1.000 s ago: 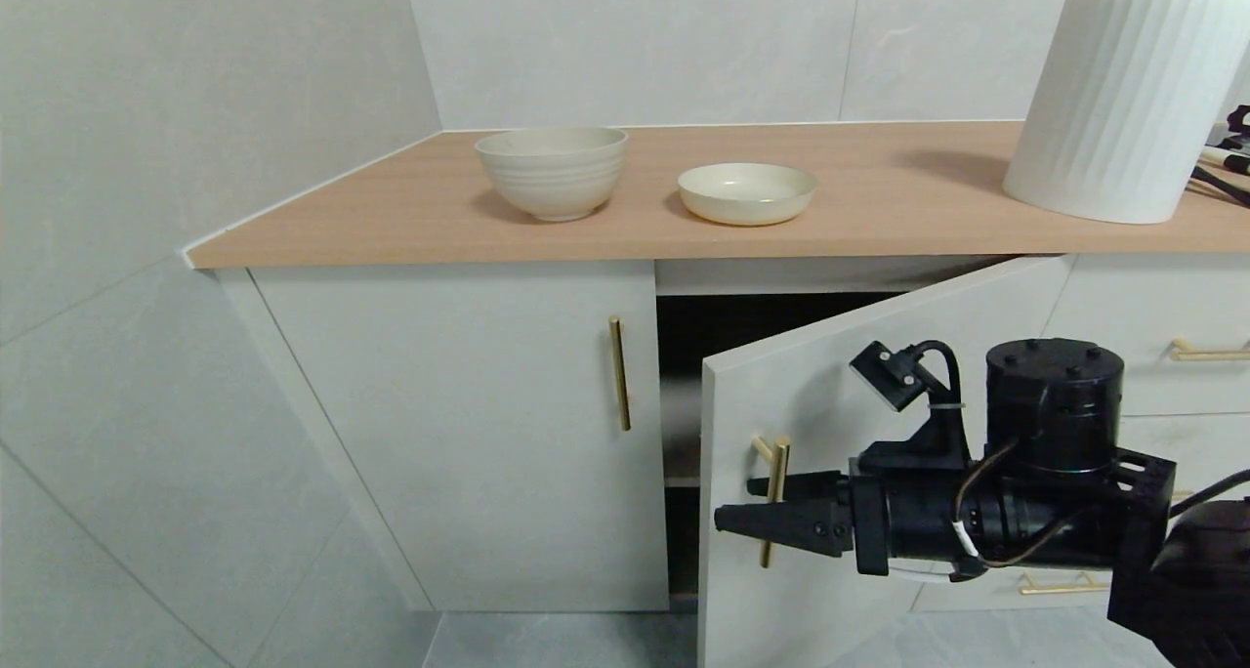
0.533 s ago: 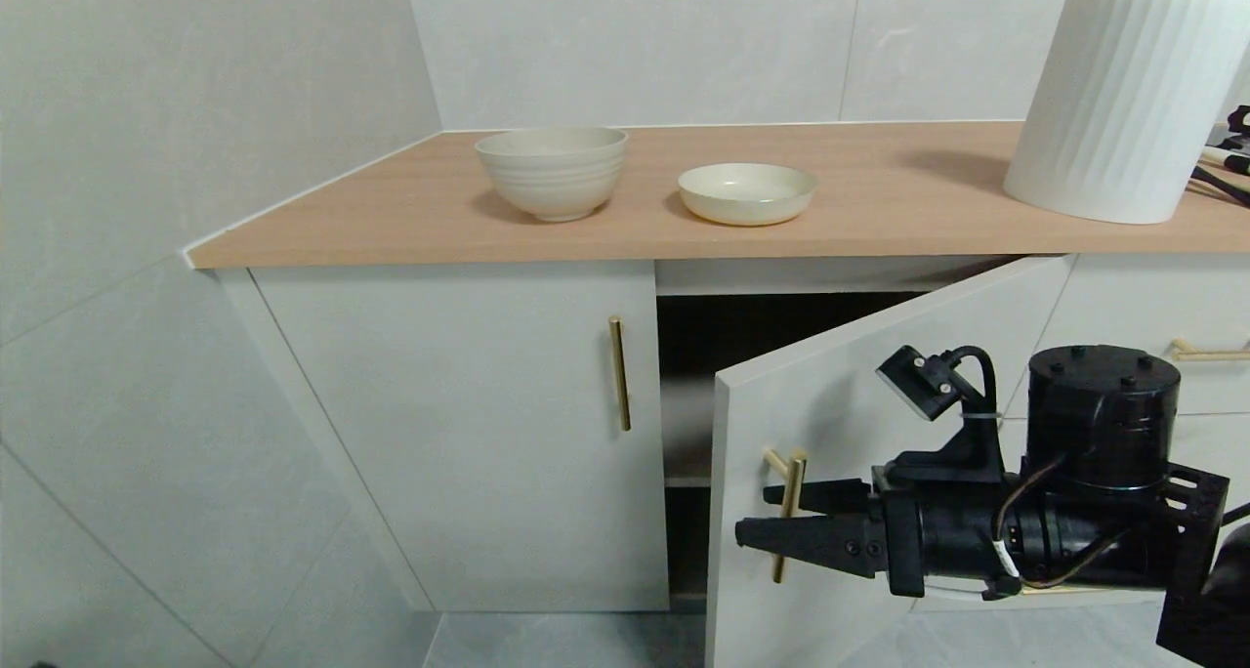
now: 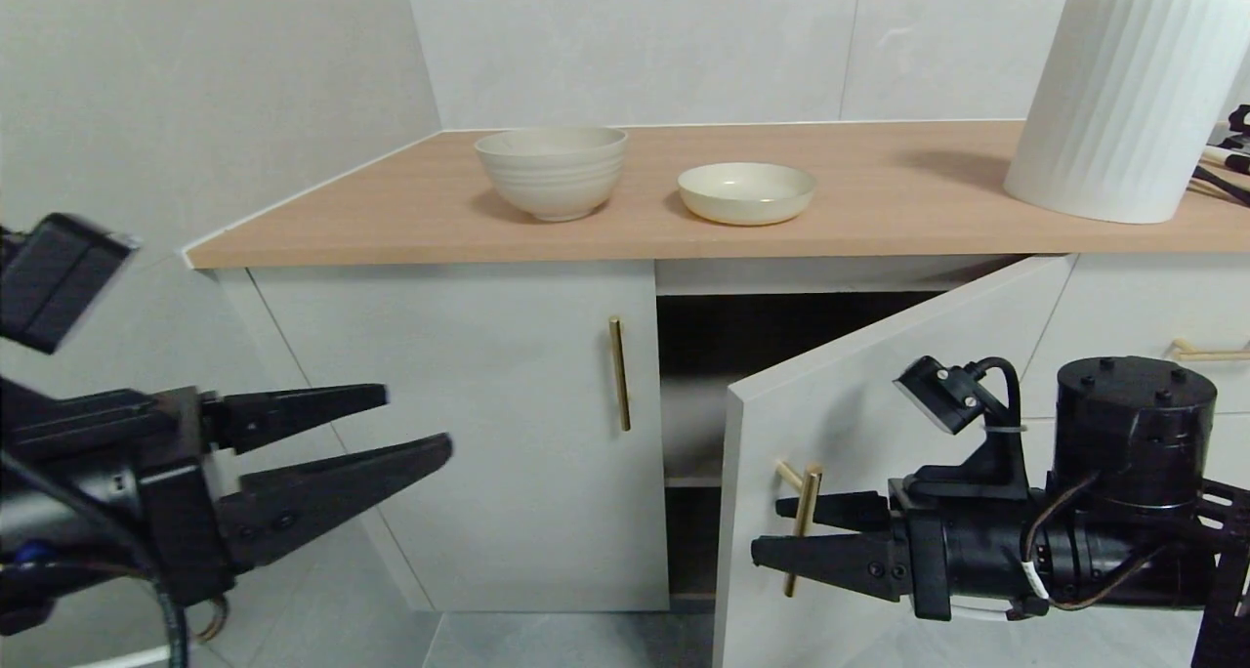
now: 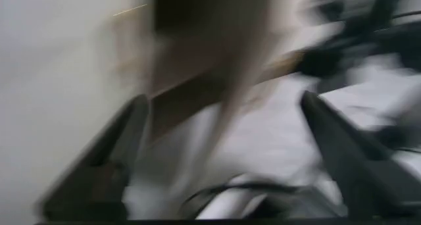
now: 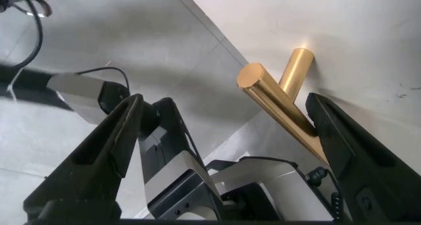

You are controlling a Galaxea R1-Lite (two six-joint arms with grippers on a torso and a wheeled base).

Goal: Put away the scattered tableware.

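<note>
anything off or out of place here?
Nothing spilled or damaged. The bowl and dish sit upright and apart on the counter. The only thing not squared away is the right cabinet door, standing ajar with the right gripper straddling its brass handle, fingers open.

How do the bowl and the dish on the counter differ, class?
The bowl is deep with ribbed sides; the dish is shallow and smooth. The bowl stands nearer the corner, the dish to its right. Both are cream, upright, on the wooden counter.
</note>
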